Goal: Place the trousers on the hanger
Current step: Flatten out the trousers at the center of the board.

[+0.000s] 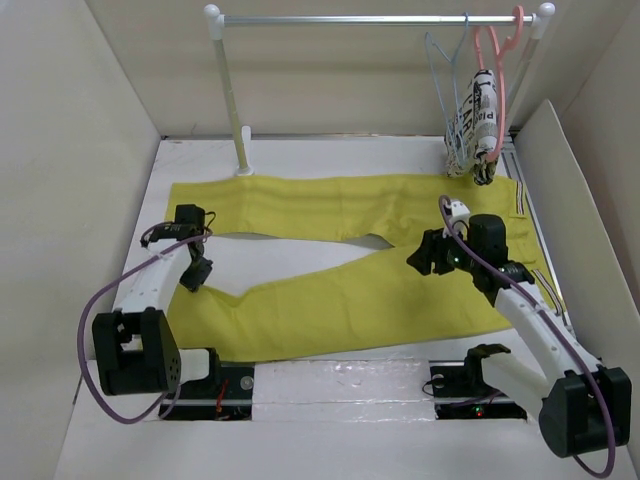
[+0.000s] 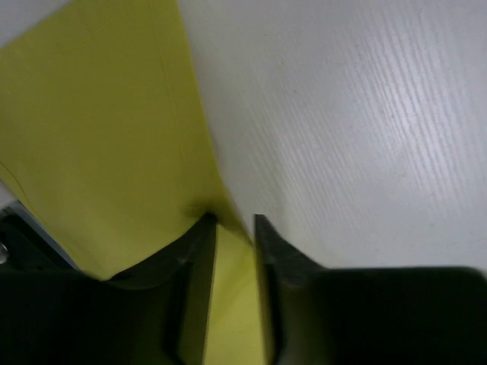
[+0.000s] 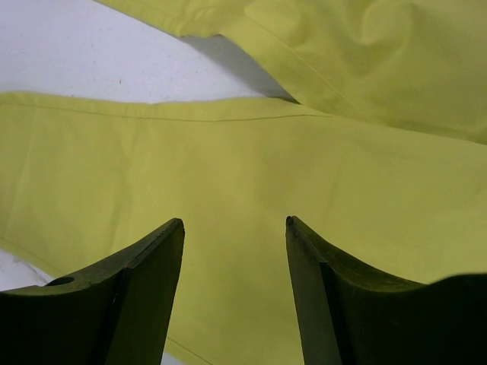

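The mustard-yellow trousers (image 1: 400,290) lie flat on the white table, legs pointing left and the striped waistband at the right. The pale-blue hanger (image 1: 442,62) hangs empty on the rail at the back right. My left gripper (image 1: 197,275) is at the left end of the near leg. In the left wrist view its jaws (image 2: 233,219) stand narrow, with the edge of the yellow cloth (image 2: 114,137) between them. My right gripper (image 1: 430,258) is open above the crotch area. In the right wrist view (image 3: 234,222) nothing sits between its fingers, and the yellow cloth (image 3: 251,167) lies below.
A pink hanger (image 1: 497,70) with black-and-white printed cloth (image 1: 473,125) hangs next to the blue one. The rail's white post (image 1: 232,90) stands at the back left. White walls (image 1: 70,150) enclose the table on three sides.
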You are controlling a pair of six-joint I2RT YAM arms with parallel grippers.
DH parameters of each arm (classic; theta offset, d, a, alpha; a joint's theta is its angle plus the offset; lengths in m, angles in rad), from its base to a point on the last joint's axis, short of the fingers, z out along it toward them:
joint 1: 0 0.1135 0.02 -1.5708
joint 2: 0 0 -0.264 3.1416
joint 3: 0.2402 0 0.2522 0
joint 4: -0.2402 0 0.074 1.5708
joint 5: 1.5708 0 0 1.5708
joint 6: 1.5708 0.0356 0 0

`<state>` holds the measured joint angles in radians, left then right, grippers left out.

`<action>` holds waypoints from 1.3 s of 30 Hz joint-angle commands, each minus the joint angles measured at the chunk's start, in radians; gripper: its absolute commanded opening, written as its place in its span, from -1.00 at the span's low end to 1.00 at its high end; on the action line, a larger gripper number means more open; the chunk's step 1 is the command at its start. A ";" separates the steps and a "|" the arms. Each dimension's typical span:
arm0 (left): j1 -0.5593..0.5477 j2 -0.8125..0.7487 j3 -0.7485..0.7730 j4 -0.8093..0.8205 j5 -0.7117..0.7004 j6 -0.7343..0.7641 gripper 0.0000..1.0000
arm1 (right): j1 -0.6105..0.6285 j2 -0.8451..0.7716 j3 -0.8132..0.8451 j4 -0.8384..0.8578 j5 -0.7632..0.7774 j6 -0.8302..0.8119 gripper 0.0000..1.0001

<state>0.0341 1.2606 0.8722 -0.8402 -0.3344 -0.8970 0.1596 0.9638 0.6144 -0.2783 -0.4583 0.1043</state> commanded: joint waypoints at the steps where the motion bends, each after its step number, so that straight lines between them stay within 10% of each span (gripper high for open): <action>1: 0.003 0.031 -0.016 0.068 -0.051 -0.014 -0.66 | 0.012 -0.011 0.054 -0.036 -0.026 -0.046 0.23; 3: 0.003 0.051 -0.012 0.104 -0.060 0.001 -1.00 | 0.012 -0.017 0.061 -0.045 -0.025 -0.055 0.24; 20: 0.003 0.601 0.504 0.047 -0.288 0.155 -1.00 | 0.012 -0.048 0.110 -0.122 0.052 -0.083 0.41; 28: 0.003 0.483 0.461 0.087 -0.273 0.170 0.35 | 0.023 -0.097 0.137 -0.223 0.058 -0.155 0.53; 29: 0.003 0.447 0.450 0.093 -0.266 0.168 0.35 | 0.023 -0.114 0.133 -0.235 0.050 -0.179 0.48; 33: 0.003 0.275 0.354 0.090 -0.299 0.107 0.30 | 0.032 -0.174 0.102 -0.298 0.038 -0.227 -0.99; 39: 0.214 0.082 0.070 0.156 -0.146 0.023 0.17 | 0.050 -0.267 0.047 -0.345 -0.020 -0.247 -0.67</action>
<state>0.1417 1.3540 1.0592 -0.6769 -0.5674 -0.8192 0.1875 0.7246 0.6823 -0.5907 -0.4305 -0.1097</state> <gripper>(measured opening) 0.590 0.130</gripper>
